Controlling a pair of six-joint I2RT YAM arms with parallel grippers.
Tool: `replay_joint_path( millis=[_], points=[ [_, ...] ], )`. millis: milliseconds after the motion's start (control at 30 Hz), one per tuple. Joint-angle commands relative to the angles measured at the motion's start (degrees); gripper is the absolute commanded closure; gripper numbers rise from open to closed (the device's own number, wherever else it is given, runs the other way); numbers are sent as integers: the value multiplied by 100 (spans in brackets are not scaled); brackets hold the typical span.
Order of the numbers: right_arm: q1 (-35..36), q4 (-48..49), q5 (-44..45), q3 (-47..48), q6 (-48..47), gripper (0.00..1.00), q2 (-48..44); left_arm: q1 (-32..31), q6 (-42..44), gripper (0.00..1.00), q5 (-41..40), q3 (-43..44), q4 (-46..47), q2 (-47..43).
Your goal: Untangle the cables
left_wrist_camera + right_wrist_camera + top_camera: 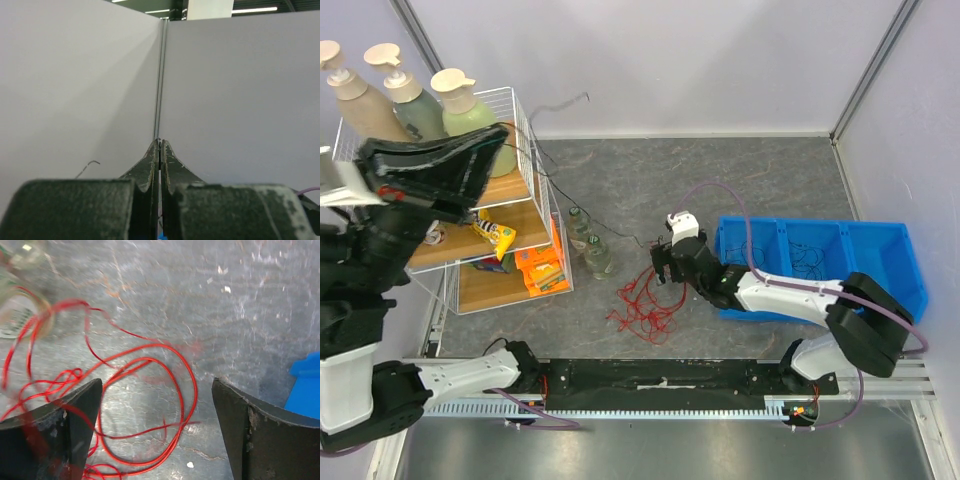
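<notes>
Jaws of the right gripper (156, 385) gape, released, above red cables (645, 300) loose on the grey tabletop (770, 170); only overhead shows black cables (798, 252) inside the blue bin (880, 228). On the left gripper (160, 146) jaws are clenched on a thin dark cable.

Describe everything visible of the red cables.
The red cables are thin glossy wires in loose overlapping loops, lying on the grey table between the glass bottles and the blue bin. One loop lies inside the open right end effector; whether it touches them is unclear.
</notes>
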Motion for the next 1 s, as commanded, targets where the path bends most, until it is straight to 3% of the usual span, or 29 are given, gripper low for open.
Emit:
replay_joint_path(
  millis=[0, 133, 233, 300, 400, 500, 533, 600, 767, 967],
  points=[
    [-13, -4, -498, 356, -392, 2, -613, 9, 52, 98, -189, -519, 276, 190],
    [-4, 152, -1475, 357, -604, 2, -780, 0, 114, 98, -277, -564, 321, 252],
    [-4, 592, -1205, -20, -446, 2, -983, 0, 131, 98, -295, -486, 356, 278],
    [-4, 672, -950, -161, -218, 8, -817, -8, 140, 98, -365, -301, 382, 304],
    [-4, 1241, -1001, -460, 37, 29, -369, 9, 9, 98, -278, -116, 636, 226],
    [-4, 1744, -959, -698, 370, 73, -104, 9, -88, 98, -14, -107, 1058, 103],
    [-4, 1710, -836, -707, 485, 79, -60, -8, -123, 98, 47, -55, 1163, 76],
    [-4, 1613, -642, -724, 617, 78, -7, 0, -133, 98, 188, 164, 1278, 120],
    [-4, 1121, -281, -681, 626, 57, 28, 0, -62, 98, 548, 955, 1349, 436],
    [5, 840, -465, -637, 434, 38, -560, 0, -53, 98, 593, 983, 1367, 629]
  ],
)
